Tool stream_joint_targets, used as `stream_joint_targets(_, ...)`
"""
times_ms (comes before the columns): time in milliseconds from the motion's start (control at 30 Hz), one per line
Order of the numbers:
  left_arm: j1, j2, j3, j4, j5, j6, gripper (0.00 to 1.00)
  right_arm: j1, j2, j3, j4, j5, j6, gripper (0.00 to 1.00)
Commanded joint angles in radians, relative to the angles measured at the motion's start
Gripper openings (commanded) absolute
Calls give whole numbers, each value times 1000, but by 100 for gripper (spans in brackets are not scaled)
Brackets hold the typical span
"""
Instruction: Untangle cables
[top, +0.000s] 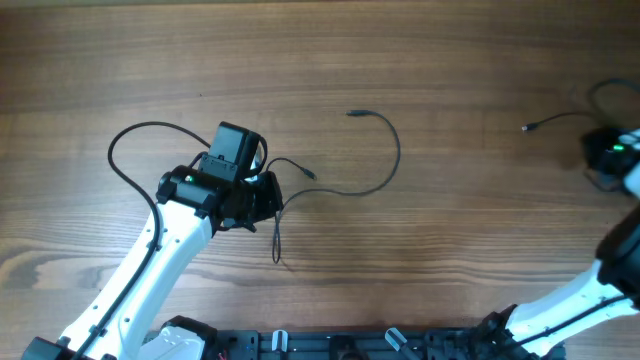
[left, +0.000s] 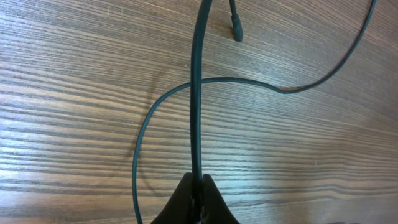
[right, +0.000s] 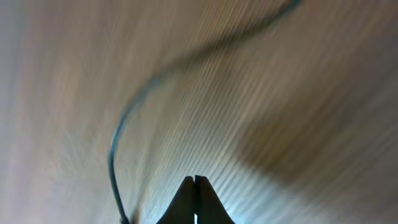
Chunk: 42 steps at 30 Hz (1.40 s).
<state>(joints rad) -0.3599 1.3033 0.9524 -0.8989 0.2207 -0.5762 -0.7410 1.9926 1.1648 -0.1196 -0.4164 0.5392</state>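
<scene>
Surface: wood-grain table (top: 420, 60), mid-brown, darker streaks, grain running L–R in overhead view; fills the frame in all 3 views. Finish matte, w/ pale sheen low in both wrist views. Lighting even, approx. from above; shadows soft. Right wrist view blurred: thin dark cable, gripper tips, grain streaks darker toward R. Black rail (top: 330, 345) along near edge, bottom of overhead.

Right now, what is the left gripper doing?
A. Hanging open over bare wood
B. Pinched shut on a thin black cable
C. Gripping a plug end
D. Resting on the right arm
B: in the left wrist view the left gripper has its fingers closed on a thin black cable running straight away from them.
</scene>
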Motion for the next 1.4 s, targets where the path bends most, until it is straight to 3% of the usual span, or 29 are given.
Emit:
stream_joint_targets(0, 2, -11, -5, -1, -13, 23, 4, -85, 12, 71, -29, -146, 15, 11)
stream_joint_targets(100, 2, -11, -5, 15, -13, 23, 4, -81, 12, 71, -88, -123, 50, 88)
stream_joint_targets(133, 2, -11, -5, 18, -13, 23, 4, -75, 12, 71, -98, -115, 70, 100)
stream_joint_targets(333, 2, -11, -5, 19, -13, 23, 4, 16, 12, 71, -6, -71, 399, 100)
stream_joint_targets(467, 2, -11, -5, 19, -13, 23, 4, 88, 13, 71, 61, 95, 648, 100)
stream_joint_targets(700, 2, -11, -5, 19, -13, 23, 5, 219, 14, 71, 210, 319, 668, 98)
stream_joint_targets(767, 2, -11, -5, 19, -13, 23, 5, 229, 18, 71, 223, 340, 668, 86)
stream_joint_targets(833, 2, -11, -5, 19, -13, 23, 5, 230, 32, 71, 235, 340, 669, 83)
stream_joint_targets(967, 2, -11, -5, 19, -13, 23, 5, 230, 65, 71, 208, 342, 668, 99)
stream_joint_targets(1200, 2, -11, -5, 19, -13, 22, 4, 230, 98, 71, 98, 393, 750, 100)
stream_joint_targets(1233, 2, -11, -5, 19, -13, 22, 4, 230, 98, 71, 96, 393, 745, 97)
stream_joint_targets(1267, 2, -11, -5, 19, -13, 22, 4, 230, 98, 71, 93, 393, 745, 79)
stream_joint_targets(1300, 2, -11, -5, 19, -13, 22, 4, 230, 98, 71, 89, 394, 745, 42)
stream_joint_targets(1367, 2, -11, -5, 19, -13, 22, 4, 230, 98, 71, 88, 393, 745, 7)
